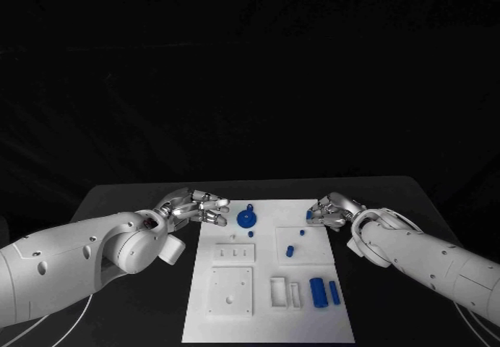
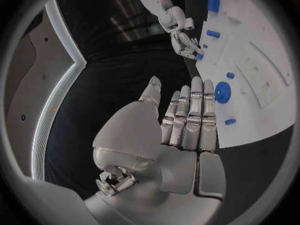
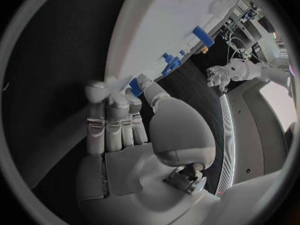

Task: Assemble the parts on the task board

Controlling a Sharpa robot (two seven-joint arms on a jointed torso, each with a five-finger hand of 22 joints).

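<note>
I see the white task board [image 1: 266,318] lying mid-table, with a round blue part [image 1: 247,217] near its far left corner and two blue cylinders [image 1: 325,293] side by side toward its near right. My left hand [image 1: 198,206] hovers just off the board's far left edge, fingers half-curled and close together, empty. My right hand [image 1: 328,211] sits at the far right edge, pinching a small blue part [image 3: 135,87] in its fingertips.

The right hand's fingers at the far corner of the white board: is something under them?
A small blue part peeks out between the right hand's fingers at the task board's edge. The fingers cover most of it, so its shape is hidden.
</note>
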